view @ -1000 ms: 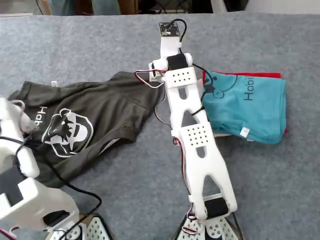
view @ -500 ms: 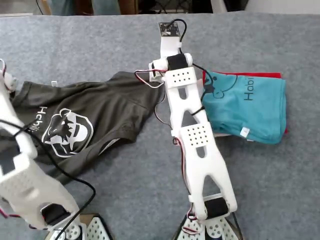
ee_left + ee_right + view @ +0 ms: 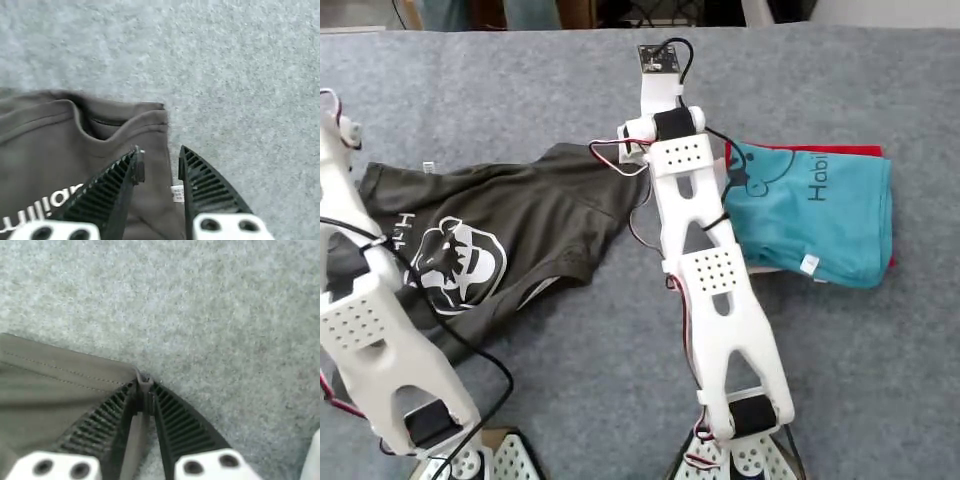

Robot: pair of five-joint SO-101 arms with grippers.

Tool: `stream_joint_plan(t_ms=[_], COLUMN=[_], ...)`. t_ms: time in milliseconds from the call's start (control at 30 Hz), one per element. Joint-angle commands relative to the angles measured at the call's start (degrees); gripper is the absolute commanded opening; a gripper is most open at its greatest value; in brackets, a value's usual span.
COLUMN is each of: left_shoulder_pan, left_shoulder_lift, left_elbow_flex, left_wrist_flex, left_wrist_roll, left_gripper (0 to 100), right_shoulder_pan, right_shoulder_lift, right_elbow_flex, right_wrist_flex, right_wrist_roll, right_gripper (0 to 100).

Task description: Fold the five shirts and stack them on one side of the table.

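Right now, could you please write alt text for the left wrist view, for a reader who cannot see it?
The left gripper, open, hangs over a corner of a dark shirt lying on the grey table. A small white label on the shirt shows between its fingers.

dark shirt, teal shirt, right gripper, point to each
dark shirt (image 3: 460,262): high view, on its white chest print
teal shirt (image 3: 817,228): high view, middle of folded front
right gripper (image 3: 145,387): right wrist view, between its shut fingertips
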Motion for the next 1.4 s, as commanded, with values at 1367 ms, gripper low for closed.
stream_joint_plan(t_ms=[1367], left_shoulder_pan=[-0.75], left_shoulder_lift=[14.68], left_elbow_flex=[-14.37], left_wrist_flex=[0.26], left_wrist_roll=[3.25], left_gripper=[14], right_shoulder_pan=[-0.88], right_shoulder_lift=[-0.66], right_elbow_flex=[-2.68], right_wrist_flex=[-0.53], right_wrist_roll=[2.73], right_gripper=[1.8])
